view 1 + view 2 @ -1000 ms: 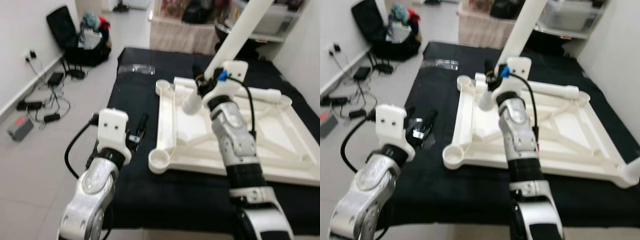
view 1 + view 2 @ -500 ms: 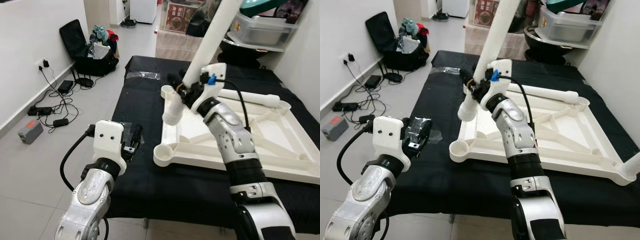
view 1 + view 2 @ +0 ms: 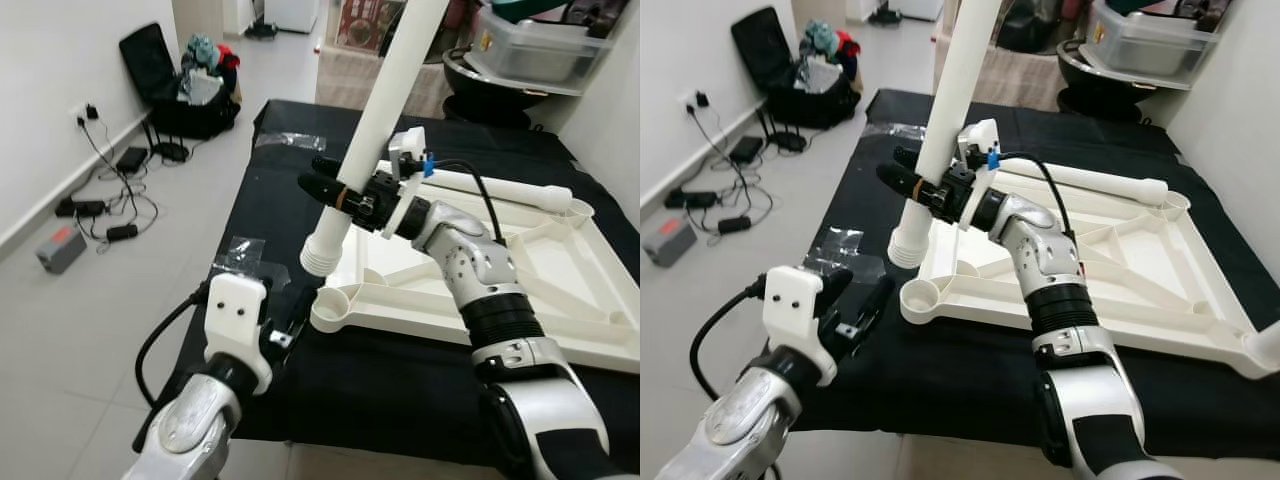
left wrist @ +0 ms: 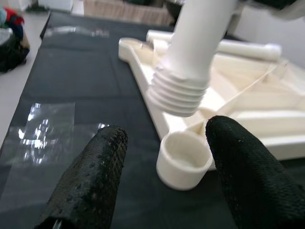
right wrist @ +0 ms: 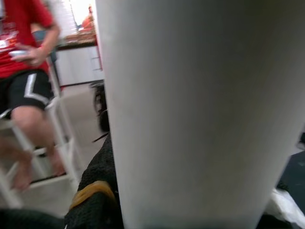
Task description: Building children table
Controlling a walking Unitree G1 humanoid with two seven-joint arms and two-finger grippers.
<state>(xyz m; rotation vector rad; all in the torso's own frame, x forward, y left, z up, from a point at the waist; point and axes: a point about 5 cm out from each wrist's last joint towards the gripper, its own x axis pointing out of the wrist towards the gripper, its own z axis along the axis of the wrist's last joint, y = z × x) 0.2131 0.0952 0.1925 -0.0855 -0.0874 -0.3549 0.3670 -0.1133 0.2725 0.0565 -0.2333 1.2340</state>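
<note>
The white table top (image 3: 560, 290) lies upside down on a black mat (image 3: 270, 180). My right gripper (image 3: 335, 190) is shut on a long white table leg (image 3: 378, 110), held tilted. The leg's threaded end (image 3: 320, 258) hangs just above and beside the near-left corner socket (image 3: 338, 308). In the right wrist view the leg (image 5: 200, 109) sits against a black finger (image 5: 95, 191). My left gripper (image 4: 164, 138) is open, low at the mat's front-left edge, facing that socket (image 4: 183, 160) with nothing between its fingers (image 4: 90, 181). A second leg (image 3: 500, 185) lies along the top's far side.
Clear plastic wrap (image 3: 245, 255) lies on the mat's left part. Cables (image 3: 100, 205), a grey box (image 3: 60, 248) and a black bag (image 3: 165, 70) are on the floor at left. A seated person in a red shirt (image 5: 24, 47) is nearby. Storage bins (image 3: 530, 45) stand behind.
The right arm has swung the leg left and forward, bringing its threaded end over the near-left socket. The left arm has dropped lower. The camera has also shifted.
</note>
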